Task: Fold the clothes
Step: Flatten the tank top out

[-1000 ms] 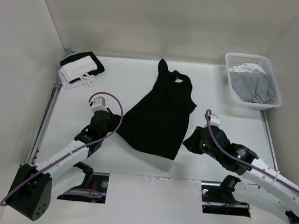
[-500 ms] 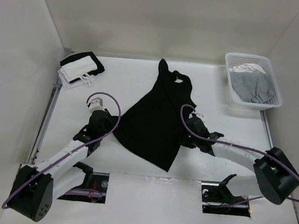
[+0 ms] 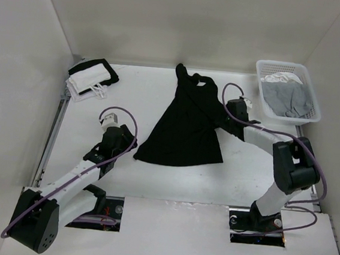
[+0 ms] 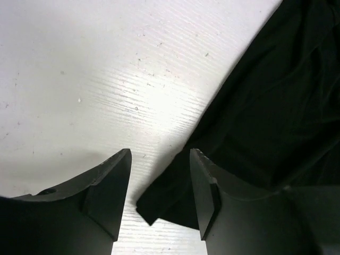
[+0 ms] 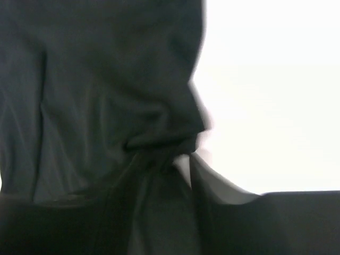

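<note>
Up the right side of the clothes (image 3: 185, 129) on the table (image 3: 131, 93) went my right gripper (image 3: 226, 119), jaws too blurry to tell, while my left gripper (image 4: 160, 154), jaws apart, sits around the near hem corner, straps pointing away.

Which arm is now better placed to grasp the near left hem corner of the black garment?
Left. The left gripper stands open with the hem corner between its fingers. The right gripper is at the black garment's right edge, across the fabric from that corner.
</note>
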